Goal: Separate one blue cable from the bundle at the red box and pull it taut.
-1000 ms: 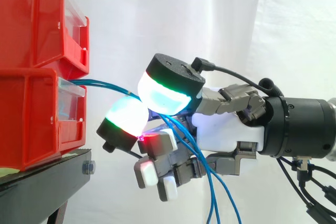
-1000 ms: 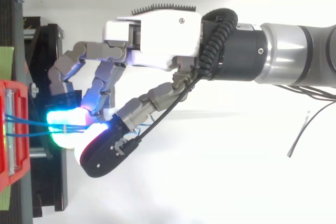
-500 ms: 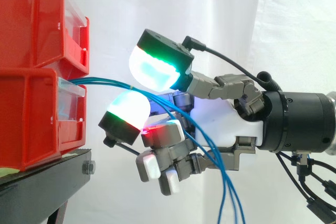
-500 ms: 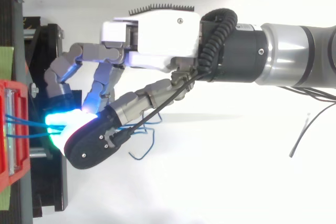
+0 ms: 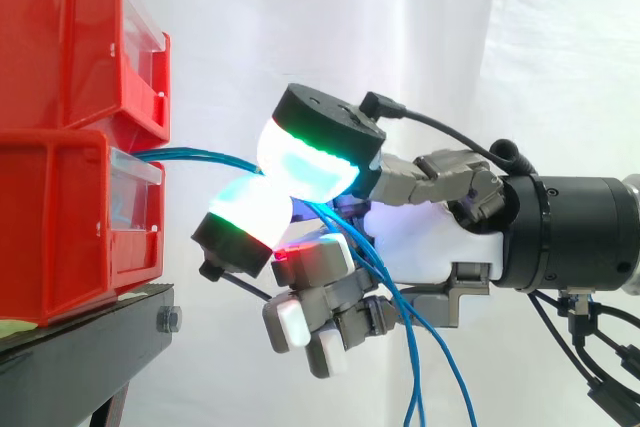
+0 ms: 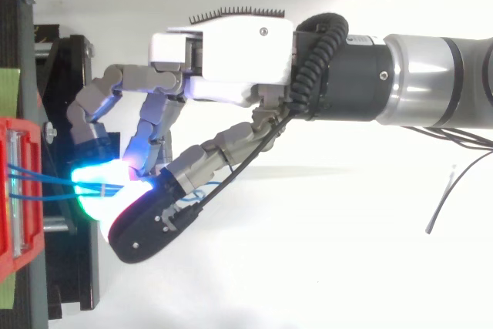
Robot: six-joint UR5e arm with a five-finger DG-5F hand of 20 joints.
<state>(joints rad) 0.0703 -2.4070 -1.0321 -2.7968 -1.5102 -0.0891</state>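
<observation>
From my console, the hand [image 5: 430,247] comes in from the right of the side view. Its two big glowing fingertips [image 5: 310,162] are closed together just off the front of the lower red bin [image 5: 60,227]. The blue cables [image 5: 195,156] leave that bin's front lip, cross the short open gap in a shallow arc, and run into the pinch between those two pads. I cannot tell how many strands are actually clamped. Behind the pads the strands drop past the palm and hang loose to the bottom edge of the view. The other fingers are curled under the palm and I see nothing in them.

The upper red bin [image 5: 60,37] overhangs the gap from above, and its front edge lies left of the upper pad. The corner of the black stand [image 5: 80,357] sits below and left of the lower pad, apart from it.

In the top view the pads glow over the stand's outer edge, near the bin front but not touching it. Open white floor lies below the hand and to its right. The white curtain [image 5: 560,47] behind is bare.
</observation>
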